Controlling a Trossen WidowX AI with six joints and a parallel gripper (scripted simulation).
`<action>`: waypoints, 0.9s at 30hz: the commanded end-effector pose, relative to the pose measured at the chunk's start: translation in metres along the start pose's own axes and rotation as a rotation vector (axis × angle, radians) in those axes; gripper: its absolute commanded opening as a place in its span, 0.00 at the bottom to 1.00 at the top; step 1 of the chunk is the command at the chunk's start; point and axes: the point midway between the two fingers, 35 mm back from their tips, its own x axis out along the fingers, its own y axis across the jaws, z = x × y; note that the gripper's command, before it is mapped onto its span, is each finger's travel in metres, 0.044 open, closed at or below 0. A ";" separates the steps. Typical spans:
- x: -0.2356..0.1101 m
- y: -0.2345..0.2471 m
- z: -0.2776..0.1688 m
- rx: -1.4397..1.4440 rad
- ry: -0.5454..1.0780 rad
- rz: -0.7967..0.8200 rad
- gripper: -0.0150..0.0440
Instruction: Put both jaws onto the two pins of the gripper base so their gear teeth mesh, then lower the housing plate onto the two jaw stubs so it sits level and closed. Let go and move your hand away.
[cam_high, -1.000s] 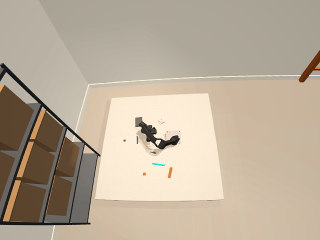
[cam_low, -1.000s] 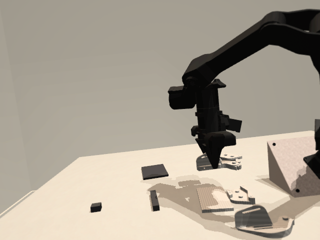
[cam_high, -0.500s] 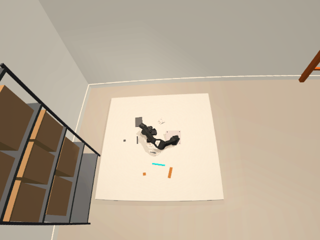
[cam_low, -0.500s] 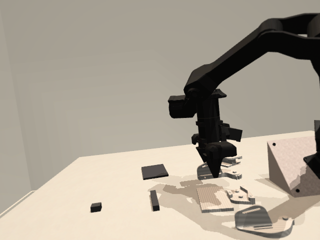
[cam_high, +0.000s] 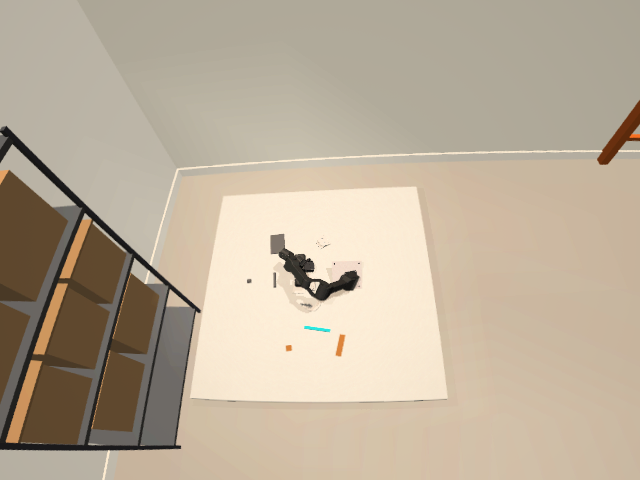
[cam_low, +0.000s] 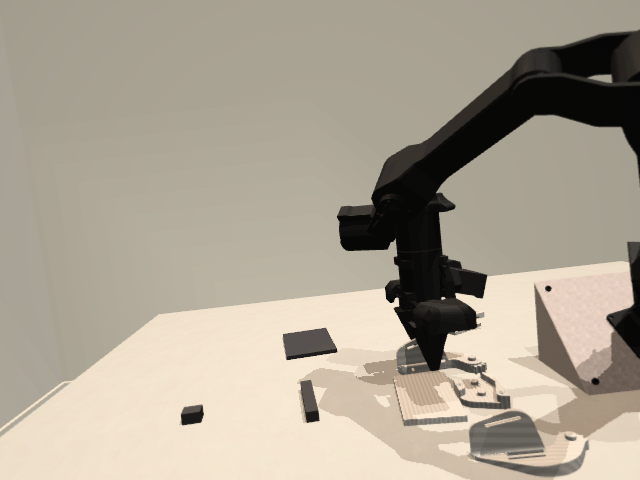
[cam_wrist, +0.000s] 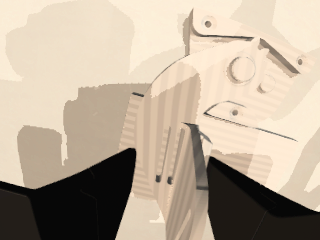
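Observation:
My gripper (cam_low: 435, 365) (cam_wrist: 171, 156) is shut on one pale jaw (cam_low: 410, 359) (cam_wrist: 170, 107), gripping its upright plate. This jaw hangs over the far side of the gripper base, with its geared end towards the pin end; contact with a pin cannot be told. The gripper base (cam_low: 426, 400) (cam_wrist: 127, 131) lies flat, its ribbed slab to the left and pin end to the right. The other jaw (cam_low: 504, 438) (cam_high: 306, 304) lies apart at the front right, its plate upright. A pale part, perhaps the housing plate (cam_high: 324, 243), lies farther back, mostly hidden behind my gripper in the exterior view.
A dark square plate (cam_high: 277, 243) (cam_low: 310, 343), a dark bar (cam_high: 274, 280) (cam_low: 309, 400) and a small dark block (cam_high: 249, 281) (cam_low: 191, 414) lie left. A speckled wedge (cam_low: 573, 320) stands right. A cyan bar (cam_high: 316, 329), an orange bar (cam_high: 340, 345) and an orange block (cam_high: 288, 348) lie in front.

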 end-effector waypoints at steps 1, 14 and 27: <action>0.001 0.000 0.000 0.004 0.003 -0.003 0.48; 0.004 0.000 0.000 0.008 0.003 -0.003 0.48; 0.007 0.000 0.000 0.007 0.003 -0.003 0.48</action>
